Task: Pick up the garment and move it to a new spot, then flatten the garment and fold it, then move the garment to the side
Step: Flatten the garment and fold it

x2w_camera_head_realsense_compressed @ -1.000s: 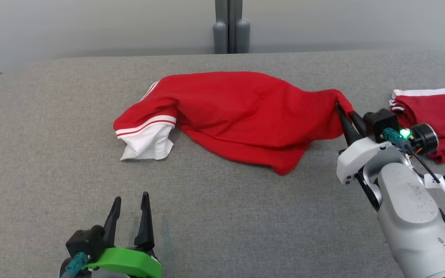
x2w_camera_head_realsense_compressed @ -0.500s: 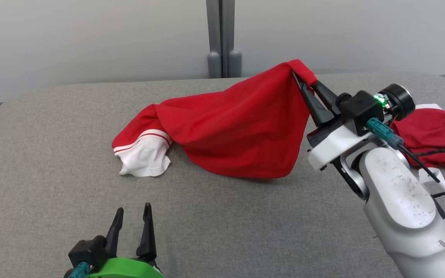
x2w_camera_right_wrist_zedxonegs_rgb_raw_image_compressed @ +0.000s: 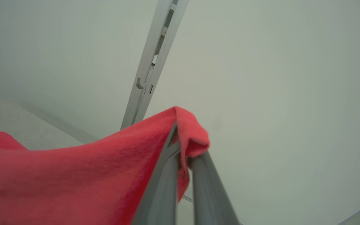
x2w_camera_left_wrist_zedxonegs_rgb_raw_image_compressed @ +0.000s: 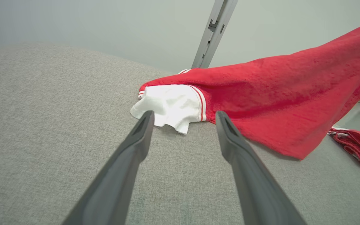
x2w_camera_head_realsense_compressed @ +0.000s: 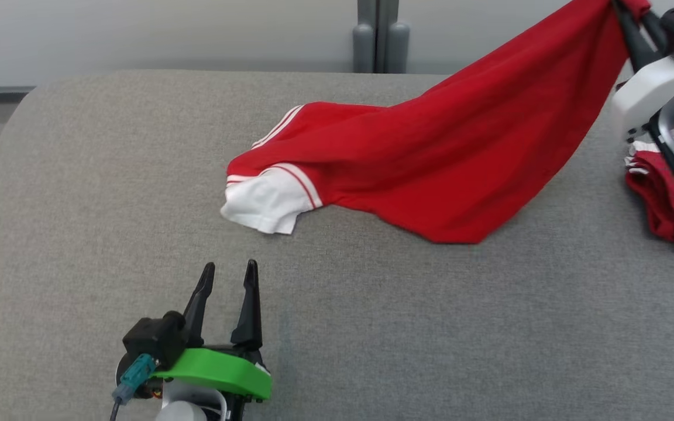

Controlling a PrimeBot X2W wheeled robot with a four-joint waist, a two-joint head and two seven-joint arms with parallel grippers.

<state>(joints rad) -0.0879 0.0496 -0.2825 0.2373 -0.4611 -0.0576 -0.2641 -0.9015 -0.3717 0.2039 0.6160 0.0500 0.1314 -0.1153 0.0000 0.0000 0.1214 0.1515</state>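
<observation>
Garment (x2w_camera_head_realsense_compressed: 466, 158): red; white sleeve lay on grey table (x2w_camera_head_realsense_compressed: 79, 234), one corner aloft.
My right gripper (x2w_camera_right_wrist_zedxonegs_rgb_raw_image_compressed: 183, 151): clenched on that corner.
My left gripper (x2w_camera_head_realsense_compressed: 230, 266): stood spread, empty.

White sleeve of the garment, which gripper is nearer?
Left. The left gripper sits open just short of the white sleeve; the right gripper pinches the raised far end of the garment.
</observation>
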